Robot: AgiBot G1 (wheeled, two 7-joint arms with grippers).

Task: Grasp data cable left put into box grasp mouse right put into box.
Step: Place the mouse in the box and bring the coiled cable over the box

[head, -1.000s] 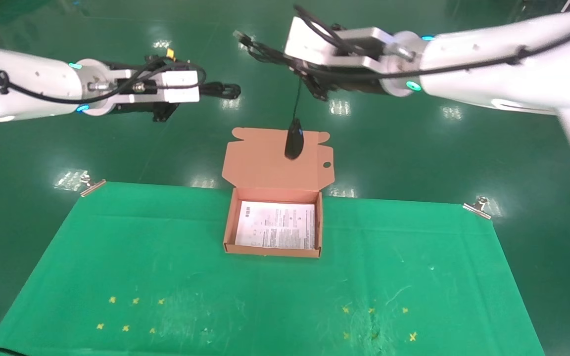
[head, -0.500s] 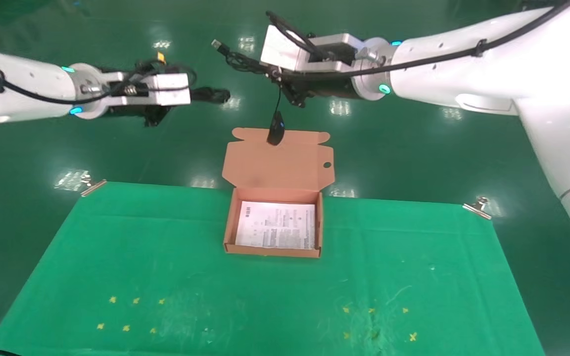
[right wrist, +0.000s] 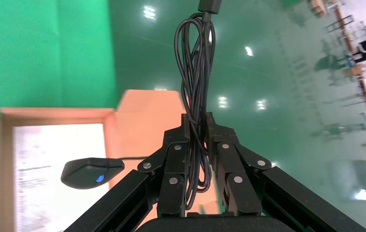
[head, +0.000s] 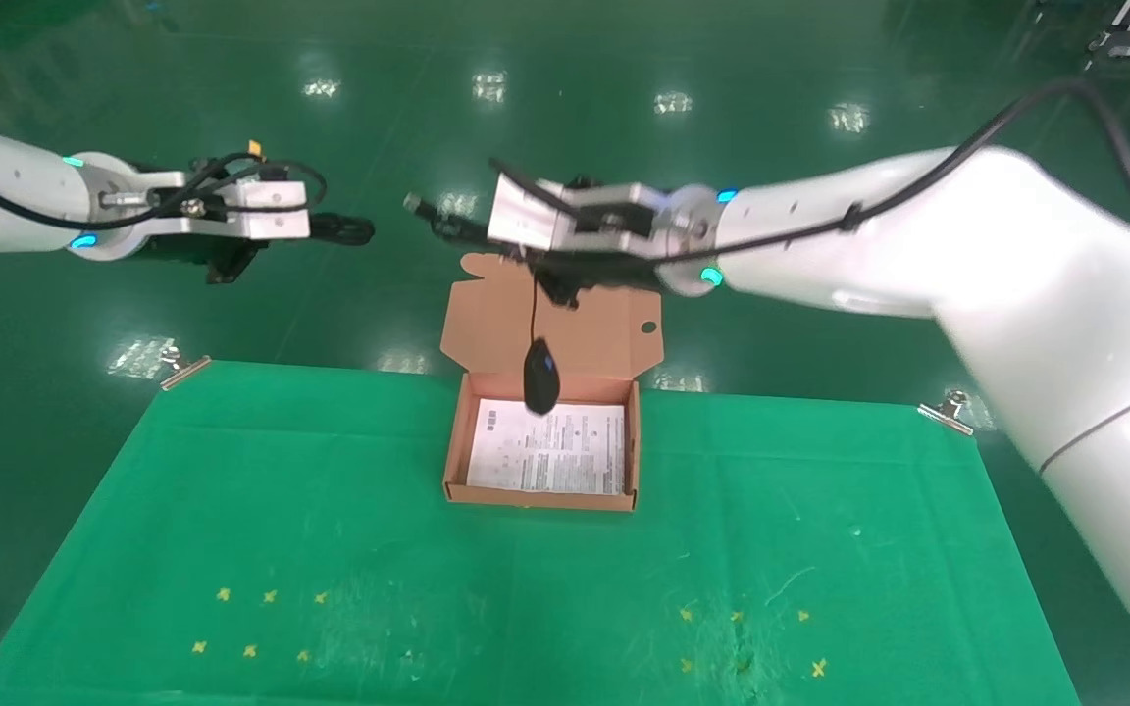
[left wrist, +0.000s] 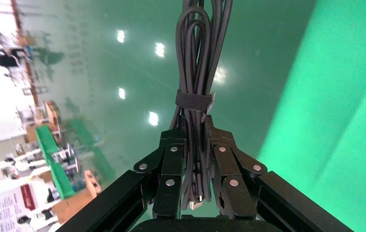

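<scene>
**Mouse hanging over open box; cable bundle held off to the left**

- Box (head: pixel 542 495): shallow orange-pink cardboard mailer, matte, rectangular, lid flap (head: pixel 487 328) open and standing behind, with side tabs and a small round hole. A white printed sheet (head: pixel 547 459) lies flat inside.
- Mouse (head: pixel 540 377): small black glossy oval, dangling by its thin cord above the box's far edge, clear of the sheet.
- Right gripper (right wrist: pixel 198 129): above the lid flap; fingers clamped on the looped mouse cord (right wrist: pixel 196 72), USB plug at the far end.
- Data cable (left wrist: pixel 197 58): thin black cable in long narrow loops, bound by a dark strap.
- Left gripper (left wrist: pixel 196 133): held out over the floor, well left of the box; fingers clamped on the data cable.
- Tabletop (head: pixel 231 490): green cloth, creased and scuffed, small yellow cross marks, metal clips at the far corners.
- Floor (head: pixel 820 294): glossy dark green, reflecting ceiling lights.
</scene>
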